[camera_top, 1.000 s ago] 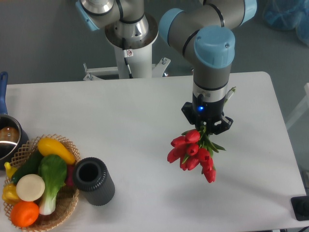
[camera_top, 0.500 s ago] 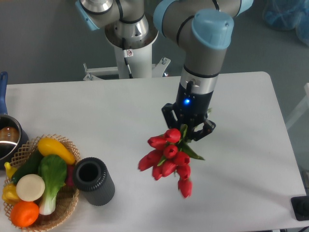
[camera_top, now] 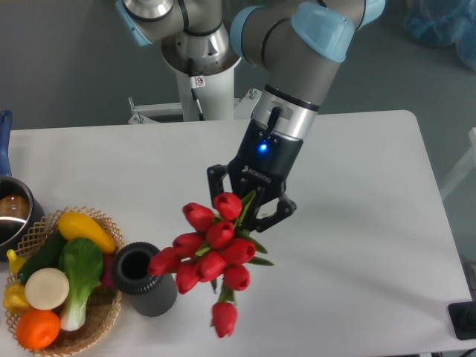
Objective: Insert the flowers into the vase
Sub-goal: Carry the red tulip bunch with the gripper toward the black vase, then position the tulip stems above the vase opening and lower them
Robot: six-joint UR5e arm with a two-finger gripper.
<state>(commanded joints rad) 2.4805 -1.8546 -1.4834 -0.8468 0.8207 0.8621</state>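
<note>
At frame centre the tool (camera_top: 250, 211) is clamped on the flowers (camera_top: 212, 254), whose blooms overlap the vase (camera_top: 146, 280) at lower left. Swinging in low, they could topple it.

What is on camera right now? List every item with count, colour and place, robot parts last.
tulips: one bunch, red, held above the table, just right of the vase
vase: one, dark grey, lower left of the picture, beside the basket
basket: one, tan wicker, lower left corner
squash: one, yellow, in the basket
cucumber: one, green, in the basket
leafy green: one, green and white, in the basket
orange: one, orange, in the basket
pot: one, metal, left edge
table: one, white
black object: one, lower right corner
arm: one, grey with blue caps
gripper: one, black, closed on the tulips' stems
</note>
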